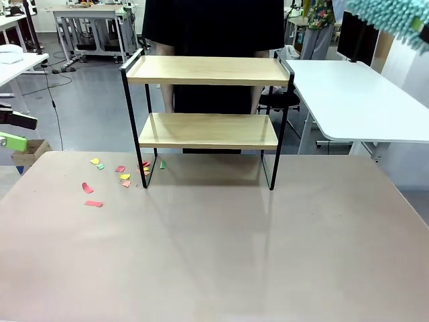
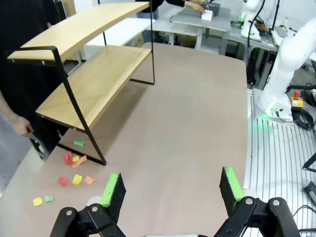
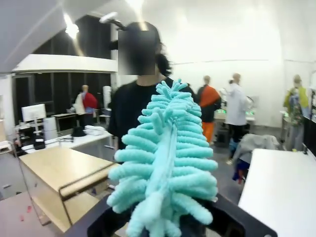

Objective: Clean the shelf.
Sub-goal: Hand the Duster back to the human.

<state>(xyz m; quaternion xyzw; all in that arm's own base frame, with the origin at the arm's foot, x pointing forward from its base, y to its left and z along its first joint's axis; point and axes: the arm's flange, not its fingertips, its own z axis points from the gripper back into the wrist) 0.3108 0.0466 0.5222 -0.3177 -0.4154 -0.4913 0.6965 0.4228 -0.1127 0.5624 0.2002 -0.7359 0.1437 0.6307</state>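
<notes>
Front view puts the small two-tier shelf (image 1: pixel 208 100) of light wooden boards on a thin black metal frame at the far middle of the beige counter (image 1: pixel 214 255), its legs standing on the surface, with a person in black right behind it. Both boards look bare. Small scraps of coloured paper (image 1: pixel 114 176), pink, yellow and green, lie scattered on the counter by the shelf's left legs, some reaching just under the lower board.

My left hand (image 1: pixel 13 131) sits at the left edge of that view, off the counter's corner. From my left wrist I see it (image 2: pixel 170 190) spread wide above the counter, holding nothing, green pads (image 2: pixel 109 189) facing each other, the scraps ahead to one side and the shelf beyond them. The person's hand (image 2: pixel 22 126) hangs beside the shelf's end.

My right hand (image 3: pixel 163 229) is pressed together on the fluffy turquoise microfibre duster (image 3: pixel 165 163), which stands upright before the lens. In the front view the duster's head (image 1: pixel 392 19) is high in the upper right corner, well apart from the shelf.
</notes>
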